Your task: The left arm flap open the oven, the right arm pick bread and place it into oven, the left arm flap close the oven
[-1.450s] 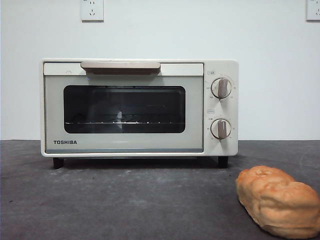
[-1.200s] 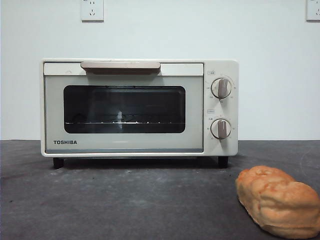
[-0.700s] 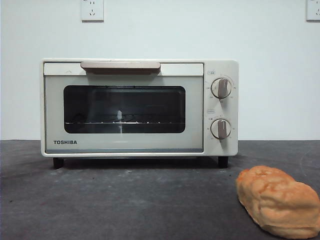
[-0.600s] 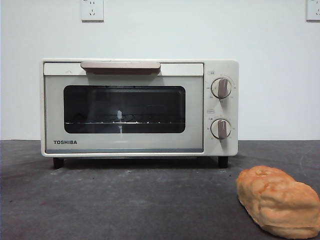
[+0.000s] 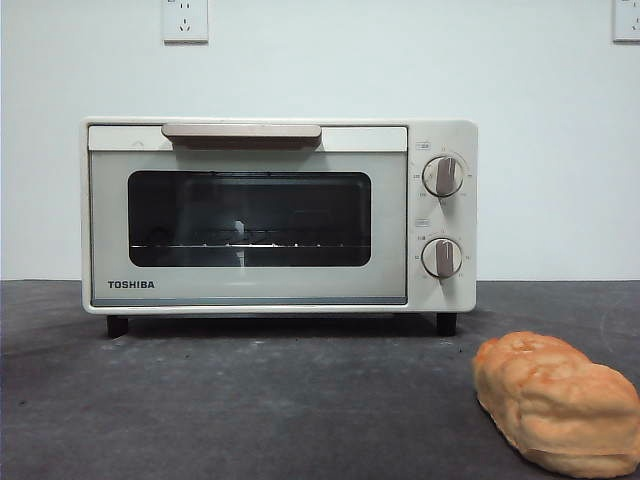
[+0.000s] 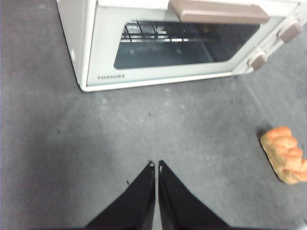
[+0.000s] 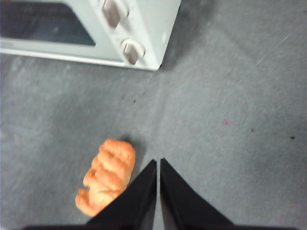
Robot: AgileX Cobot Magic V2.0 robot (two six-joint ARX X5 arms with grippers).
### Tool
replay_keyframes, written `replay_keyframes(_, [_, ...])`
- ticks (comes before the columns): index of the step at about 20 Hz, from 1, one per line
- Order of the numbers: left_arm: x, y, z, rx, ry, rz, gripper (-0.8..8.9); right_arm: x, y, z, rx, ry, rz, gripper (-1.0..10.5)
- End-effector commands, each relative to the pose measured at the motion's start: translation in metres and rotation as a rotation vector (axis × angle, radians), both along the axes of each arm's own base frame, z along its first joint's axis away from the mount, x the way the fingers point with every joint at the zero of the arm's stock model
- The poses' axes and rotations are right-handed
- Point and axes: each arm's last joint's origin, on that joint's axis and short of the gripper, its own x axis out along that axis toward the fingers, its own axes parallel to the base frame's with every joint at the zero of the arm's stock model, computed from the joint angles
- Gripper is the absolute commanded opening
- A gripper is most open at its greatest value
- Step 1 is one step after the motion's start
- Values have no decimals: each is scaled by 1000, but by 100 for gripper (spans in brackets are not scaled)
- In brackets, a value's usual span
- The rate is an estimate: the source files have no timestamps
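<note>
Bread point(image 5: 556, 403) before oven point(image 5: 278, 215), rightward

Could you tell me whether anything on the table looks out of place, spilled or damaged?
Nothing stands out: the oven sits square with its door shut, and the bread lies whole on the table beside it.

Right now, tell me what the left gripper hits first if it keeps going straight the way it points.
Probably bare table first: the shut left gripper aims down at it, short of the closed oven. Depth is unclear.

Front view low, level, close on oven point(image 5: 280, 215); both wrist views look down; all share oven, bread point(image 5: 556, 402).
</note>
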Motion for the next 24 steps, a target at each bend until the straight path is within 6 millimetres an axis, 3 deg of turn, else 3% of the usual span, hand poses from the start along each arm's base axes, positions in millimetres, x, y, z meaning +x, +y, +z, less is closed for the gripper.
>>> replay_keyframes(1, [0,-1,6,11,-29,-21,16,0,1,5,-12,-27,19,6])
replay_keyframes(4, [0,-1,6,11,-28,-21,16,0,1,5,-11,-28,18,26])
replay_keyframes(5, [0,-1,6,11,-28,-21,16,0,1,5,-9,-28,17,98])
replay_keyframes(7, [0,-1,6,11,-29,-21,16,0,1,5,2,-23,7,374])
replay_keyframes(8, [0,-1,6,11,-29,-21,16,0,1,5,13,-19,-2,444])
replay_keyframes(17, [1,-1,6,11,-38,-21,16,15,20,-3,118,127,107,443])
replay_keyframes(20, [1,-1,6,11,-38,-22,16,26,35,-20,123,193,132,443])
replay_keyframes(24, [1,-1,6,11,-38,-22,16,32,59,-58,121,243,130,444])
